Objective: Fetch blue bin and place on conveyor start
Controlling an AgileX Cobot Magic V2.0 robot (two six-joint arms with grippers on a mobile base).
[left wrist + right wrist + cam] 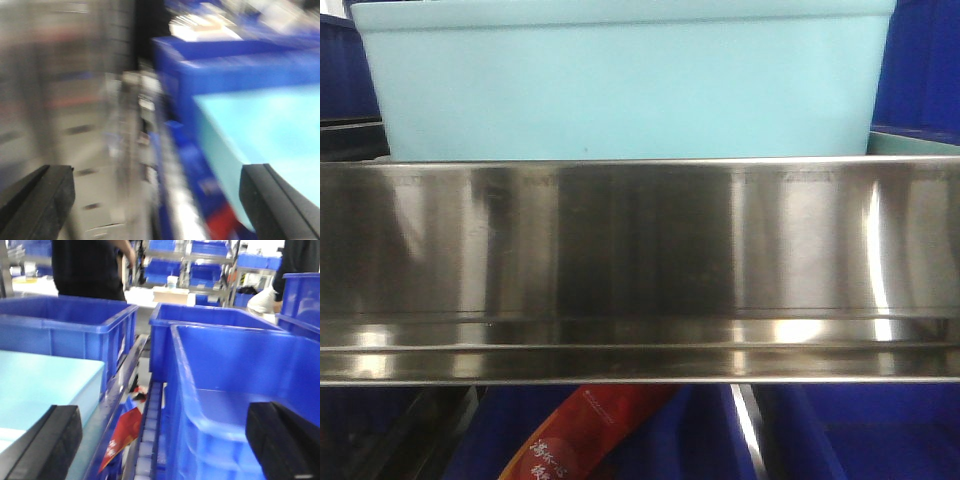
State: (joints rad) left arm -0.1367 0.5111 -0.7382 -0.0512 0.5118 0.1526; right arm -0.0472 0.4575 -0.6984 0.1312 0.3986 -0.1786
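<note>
The blue bin (620,90), pale turquoise in colour, stands on a shelf just behind a shiny steel rail (640,260), which covers its lower edge in the front view. What lies inside the bin I cannot tell, because its top is cut off there. Dark blue crates (915,70) stand close to it on both sides. Under the rail a red packet (590,430) with printed characters lies between more blue crates.

The left gripper (157,200) is spread wide, with nothing held between its two black fingers (37,200). This view is very blurred, but the pale bin seems to lie under the right finger, with a dark blue crate just behind it.

The right gripper (162,440) is also spread wide and holds nothing. Its left finger (45,440) is over the pale bin, and its right finger is over a near blue crate (240,370), whose inside shows only smooth blue walls. Two further blue crates stand behind. The red packet lies low in the gap between the bin and the near crate. A person in black (87,267) stands behind the crates.
</note>
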